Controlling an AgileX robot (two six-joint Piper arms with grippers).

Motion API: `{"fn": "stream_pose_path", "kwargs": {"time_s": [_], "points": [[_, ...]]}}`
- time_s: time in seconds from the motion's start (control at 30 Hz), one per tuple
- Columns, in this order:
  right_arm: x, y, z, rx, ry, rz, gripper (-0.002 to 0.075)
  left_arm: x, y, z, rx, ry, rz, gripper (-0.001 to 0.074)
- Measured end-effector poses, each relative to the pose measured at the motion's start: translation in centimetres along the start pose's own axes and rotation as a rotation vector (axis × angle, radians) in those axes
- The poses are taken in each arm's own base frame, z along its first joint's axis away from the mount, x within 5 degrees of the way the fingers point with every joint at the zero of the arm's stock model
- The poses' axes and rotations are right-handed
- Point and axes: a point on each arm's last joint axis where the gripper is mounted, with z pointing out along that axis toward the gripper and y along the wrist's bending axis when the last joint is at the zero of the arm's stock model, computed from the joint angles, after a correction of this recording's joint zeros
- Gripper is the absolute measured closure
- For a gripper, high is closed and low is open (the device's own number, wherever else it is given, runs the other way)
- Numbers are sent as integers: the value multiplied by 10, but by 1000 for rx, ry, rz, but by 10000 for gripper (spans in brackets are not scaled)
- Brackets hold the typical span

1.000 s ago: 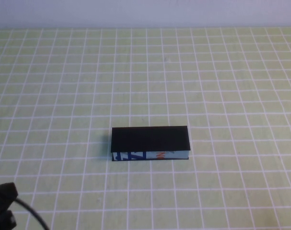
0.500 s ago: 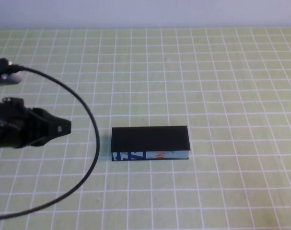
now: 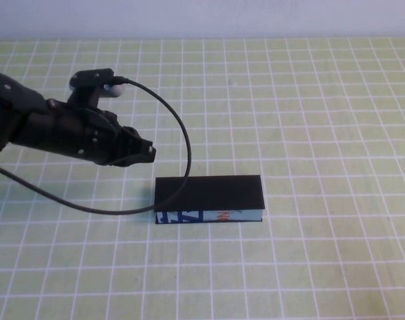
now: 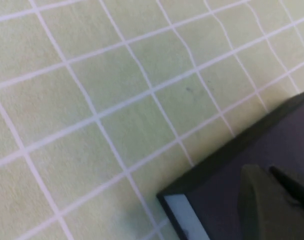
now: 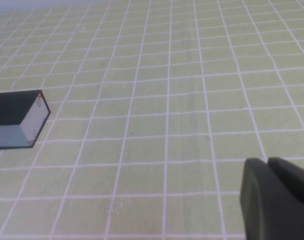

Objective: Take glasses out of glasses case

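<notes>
Black left gripper (image 3: pixel 149 153) hovers just far-left of the case (image 3: pixel 209 192), its jaws shut; the right gripper (image 5: pixel 274 172), pinched closed, waits well right of it. Lid down, glasses unseen, so opening and removal both remain.

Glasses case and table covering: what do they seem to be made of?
Glasses case: probably stiff card or leatherette, matte black lid without glare, sharp edges, printed light front. Table covering: likely a soft mat or cloth, dull yellow-green with a white grid. Left gripper hovers beside the case; right gripper is parked, shut.
</notes>
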Motion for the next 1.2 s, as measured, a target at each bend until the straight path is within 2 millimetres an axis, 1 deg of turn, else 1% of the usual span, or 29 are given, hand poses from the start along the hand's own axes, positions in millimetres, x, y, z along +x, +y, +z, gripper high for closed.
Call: {"fn": "stream_pose_path", "kwargs": {"time_s": [0.13,0.23,0.4,0.47,0.53,0.67,0.73,0.97,1.1,1.2], "points": [[0,0,0,0,0,0,743,-8,16,24,1,19,1,739],[0,0,0,0,0,0,743,-13,24,38,4,26,4,739],[-1,0,0,0,-9,0,743,-18,26,61,48,64,22,739],[-5,1,0,-6,-54,22,743,-17,25,69,75,88,25,739],[-11,2,-1,-22,-124,86,743,-15,27,77,87,107,20,739],[-24,1,-3,-54,-264,292,743,-10,31,83,86,128,12,739],[-29,0,-5,-56,-317,361,743,-9,32,85,86,132,12,739],[-38,-5,-9,-41,-442,447,743,-9,31,85,86,136,16,739],[-39,-6,-9,-53,-446,538,743,-8,32,87,84,143,18,739],[-31,0,-5,-94,-322,591,743,-7,33,87,76,153,9,739]]}}
